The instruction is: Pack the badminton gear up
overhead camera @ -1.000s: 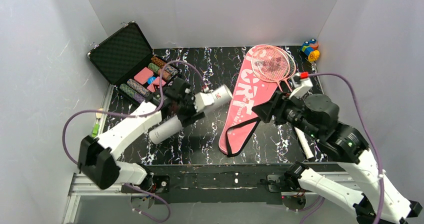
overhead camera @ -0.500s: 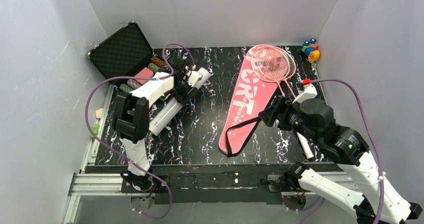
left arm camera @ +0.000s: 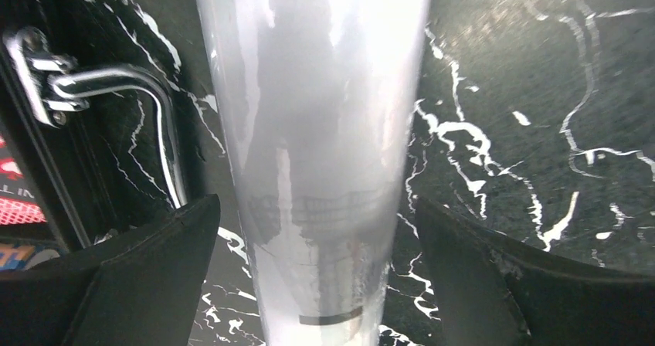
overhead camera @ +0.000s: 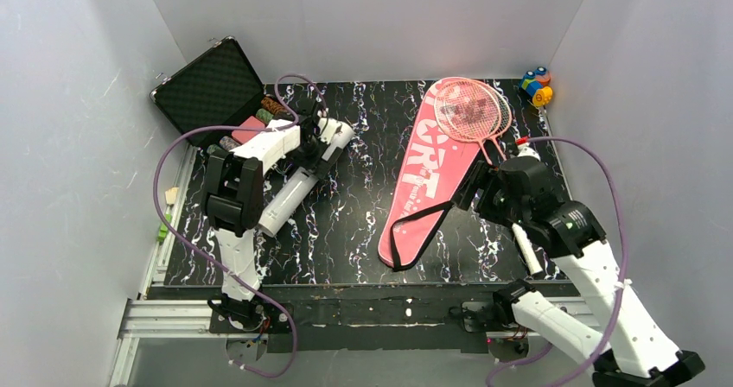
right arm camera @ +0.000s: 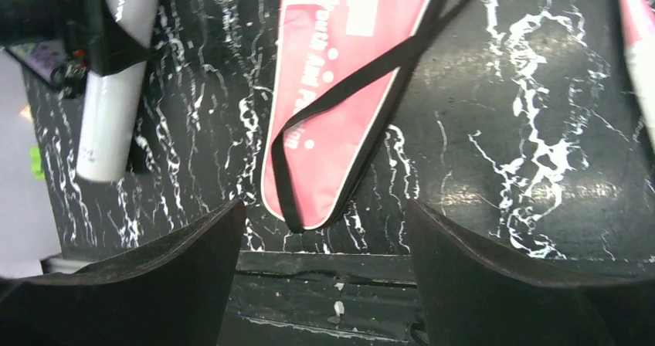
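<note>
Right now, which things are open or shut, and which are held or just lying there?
Black case: open, lid up.
White tube: lying down, not gripped.
Left gripper: open, fingers either side of the tube.
Right gripper: open, empty.
Pink cover: lying flat, strap loose.
Rackets: lying on the cover, not packed.

The left arm and right arm are white with black joints, purple cables and black fingers.

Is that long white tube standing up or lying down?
Lying down. The tube stretches flat along the marbled table, beside the chip case.
</note>
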You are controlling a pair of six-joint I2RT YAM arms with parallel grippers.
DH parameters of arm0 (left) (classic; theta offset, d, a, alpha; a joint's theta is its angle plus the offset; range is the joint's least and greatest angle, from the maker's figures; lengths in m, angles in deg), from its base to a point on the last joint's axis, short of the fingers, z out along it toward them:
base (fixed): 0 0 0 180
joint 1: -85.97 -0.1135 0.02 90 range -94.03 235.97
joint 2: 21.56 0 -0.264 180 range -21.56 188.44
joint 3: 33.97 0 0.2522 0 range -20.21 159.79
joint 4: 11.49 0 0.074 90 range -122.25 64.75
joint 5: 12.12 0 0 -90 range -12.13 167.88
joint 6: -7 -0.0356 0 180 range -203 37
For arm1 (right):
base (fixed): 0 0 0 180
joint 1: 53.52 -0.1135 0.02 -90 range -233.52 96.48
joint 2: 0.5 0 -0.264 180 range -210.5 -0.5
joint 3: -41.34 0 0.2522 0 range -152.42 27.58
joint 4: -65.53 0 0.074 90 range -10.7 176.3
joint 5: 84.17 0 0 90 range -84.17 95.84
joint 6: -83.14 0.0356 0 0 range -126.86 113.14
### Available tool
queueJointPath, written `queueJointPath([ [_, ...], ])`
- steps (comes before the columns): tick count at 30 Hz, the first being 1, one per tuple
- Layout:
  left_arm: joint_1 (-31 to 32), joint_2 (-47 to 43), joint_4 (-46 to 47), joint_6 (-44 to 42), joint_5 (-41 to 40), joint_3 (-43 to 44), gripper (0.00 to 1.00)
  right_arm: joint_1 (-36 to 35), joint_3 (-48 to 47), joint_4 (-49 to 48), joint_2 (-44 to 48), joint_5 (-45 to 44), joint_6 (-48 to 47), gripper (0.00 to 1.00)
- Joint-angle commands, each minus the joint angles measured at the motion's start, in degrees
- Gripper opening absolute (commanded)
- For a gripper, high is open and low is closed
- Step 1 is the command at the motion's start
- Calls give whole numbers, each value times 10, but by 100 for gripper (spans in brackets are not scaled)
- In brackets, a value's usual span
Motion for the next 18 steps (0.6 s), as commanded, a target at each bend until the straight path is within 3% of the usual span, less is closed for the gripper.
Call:
queueJointPath([
  [1,-2,-43,-16,25,38,59,98,103,-2,-9,-30,59,-44,84],
  [8,17,-135,-40,50,101,137,98,222,-47,-41,-167,55,-104,85],
  [13,111,-164,-25,56,89,111,98,276,-90,-73,-280,37,-127,83],
  [18,189,-126,44,82,84,93,98,309,-145,-82,-397,-6,-165,80],
])
